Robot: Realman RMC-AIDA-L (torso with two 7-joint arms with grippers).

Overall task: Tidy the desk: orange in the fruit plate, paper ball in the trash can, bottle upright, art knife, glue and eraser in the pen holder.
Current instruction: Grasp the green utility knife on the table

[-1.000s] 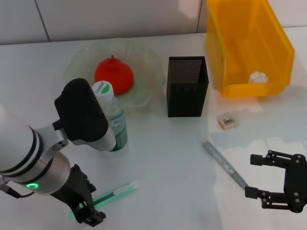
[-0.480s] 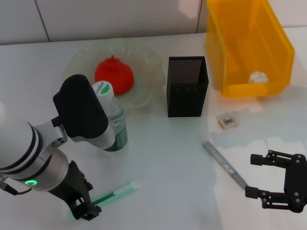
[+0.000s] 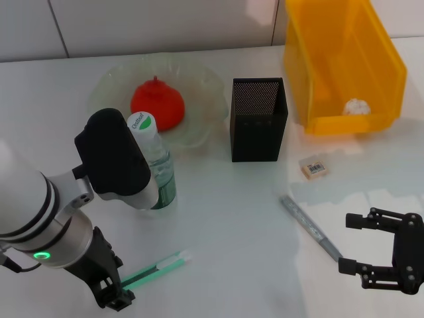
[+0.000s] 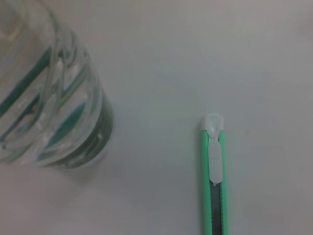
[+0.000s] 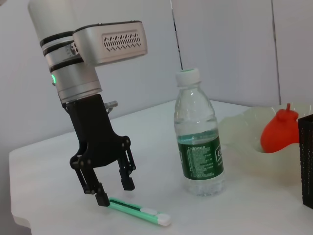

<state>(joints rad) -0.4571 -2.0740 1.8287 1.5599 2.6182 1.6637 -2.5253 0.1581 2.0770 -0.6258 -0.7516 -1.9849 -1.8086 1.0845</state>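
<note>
Hovering low over the green knife (image 3: 158,268), the left gripper (image 5: 114,191) was spread wide, fingers straddling the knife's near end without gripping it. The knife lay flat on the table (image 3: 225,218), near the upright bottle (image 3: 154,162). The right gripper (image 3: 383,255) was parked open beside the glue (image 3: 310,227).

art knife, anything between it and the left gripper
Nothing visible. The left gripper hangs with jaws open right over the handle end of the green art knife, which lies flat on the table. The upright bottle stands off to the side.
</note>
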